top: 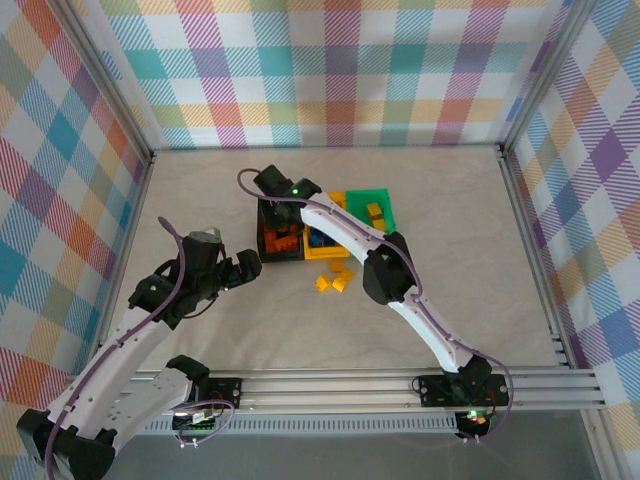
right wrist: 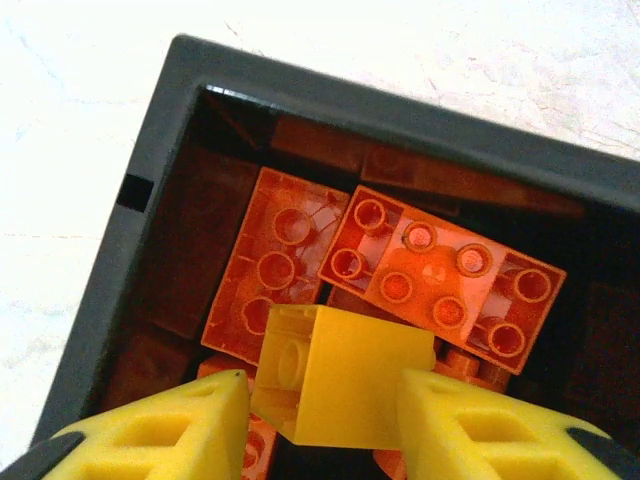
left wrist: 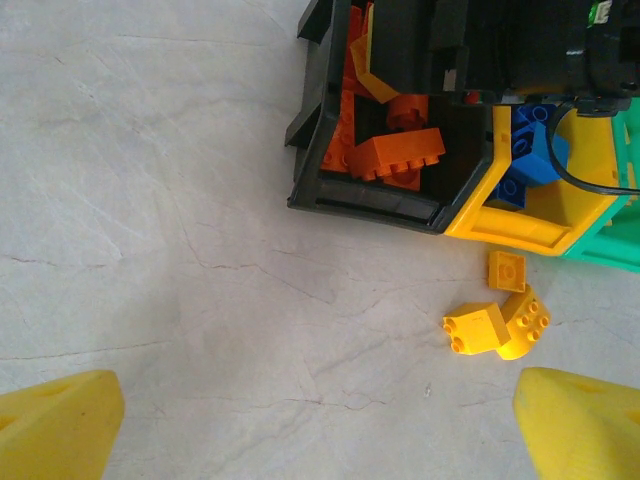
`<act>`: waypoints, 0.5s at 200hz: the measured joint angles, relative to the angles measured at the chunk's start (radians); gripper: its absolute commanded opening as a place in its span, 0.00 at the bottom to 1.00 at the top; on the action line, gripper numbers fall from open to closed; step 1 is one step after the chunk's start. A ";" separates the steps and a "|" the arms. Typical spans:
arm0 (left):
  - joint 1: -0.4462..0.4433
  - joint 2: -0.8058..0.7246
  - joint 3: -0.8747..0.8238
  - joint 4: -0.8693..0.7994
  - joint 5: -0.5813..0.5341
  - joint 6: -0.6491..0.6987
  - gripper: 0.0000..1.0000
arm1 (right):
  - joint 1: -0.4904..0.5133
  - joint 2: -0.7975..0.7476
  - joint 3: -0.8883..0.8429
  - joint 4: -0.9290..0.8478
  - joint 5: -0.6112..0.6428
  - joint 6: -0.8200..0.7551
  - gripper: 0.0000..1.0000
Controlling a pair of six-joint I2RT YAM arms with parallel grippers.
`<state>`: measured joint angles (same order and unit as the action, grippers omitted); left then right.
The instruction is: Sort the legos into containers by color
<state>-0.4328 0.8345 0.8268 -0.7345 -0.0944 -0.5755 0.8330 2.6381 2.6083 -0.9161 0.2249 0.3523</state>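
My right gripper hangs inside the black container, its yellow fingers closing on both sides of a yellow lego that sits above several orange legos. In the top view the right gripper reaches down into the black container. Beside that stand the yellow container with blue legos and the green container with a yellow lego. My left gripper is open over bare table, left of the loose yellow legos. The left gripper sits just left of the black container.
Loose yellow legos lie on the table in front of the containers. The right arm arcs over them from the near right. Checked walls enclose the table on three sides. Bare tabletop extends to the left and right of the containers.
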 measured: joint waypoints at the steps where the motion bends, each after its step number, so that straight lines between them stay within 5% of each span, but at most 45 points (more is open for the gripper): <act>1: 0.000 0.000 0.000 0.000 0.000 0.000 1.00 | 0.000 0.000 0.000 0.000 0.000 0.000 0.38; 100: 0.004 0.000 0.000 0.000 0.004 0.000 1.00 | 0.003 0.004 0.023 -0.021 0.039 -0.003 0.18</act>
<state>-0.4286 0.8345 0.8268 -0.7345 -0.0902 -0.5755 0.8356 2.6423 2.6316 -0.9371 0.2638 0.3496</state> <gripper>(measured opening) 0.998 0.196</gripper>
